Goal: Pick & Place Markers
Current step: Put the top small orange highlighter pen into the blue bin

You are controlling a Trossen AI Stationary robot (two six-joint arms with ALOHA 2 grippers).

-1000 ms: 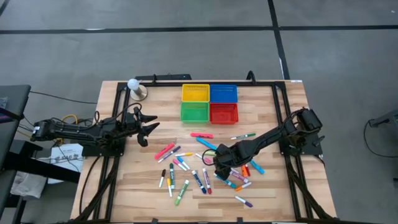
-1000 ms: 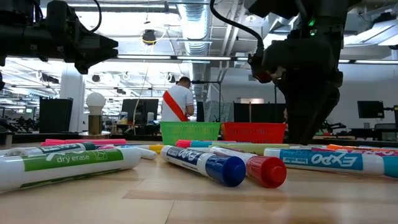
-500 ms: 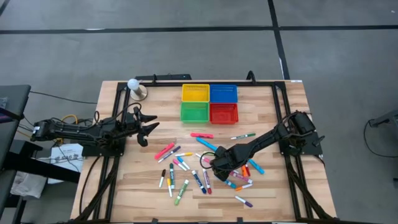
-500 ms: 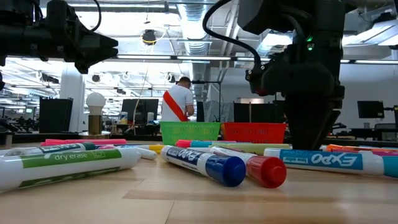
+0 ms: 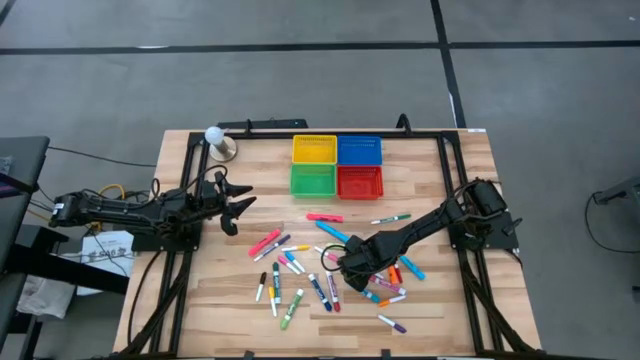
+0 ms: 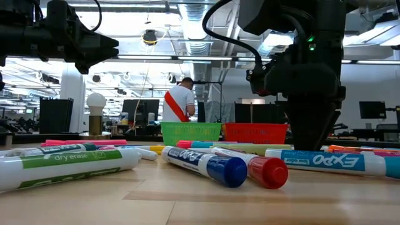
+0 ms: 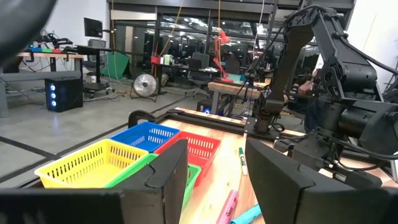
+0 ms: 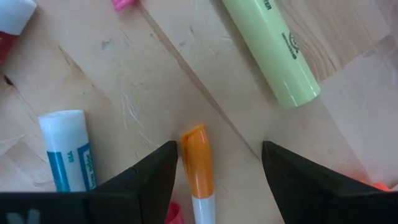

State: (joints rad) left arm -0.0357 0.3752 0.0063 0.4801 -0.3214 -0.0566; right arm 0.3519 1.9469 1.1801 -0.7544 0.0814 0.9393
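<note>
On scratched wood, right end effector (image 8: 214, 165) spread, empty, straddling orange-capped marker (image 8: 198, 167); left end effector (image 7: 214, 165) open

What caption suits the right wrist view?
Open right gripper straddling an orange-capped white marker on the wooden table.

Right tool (image 5: 345, 268) has lowered among the markers (image 5: 325, 290)

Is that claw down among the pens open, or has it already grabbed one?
Open. The right gripper has its two fingers spread apart just above the table, with an orange-capped marker lying loose in the gap, not pinched.
</note>
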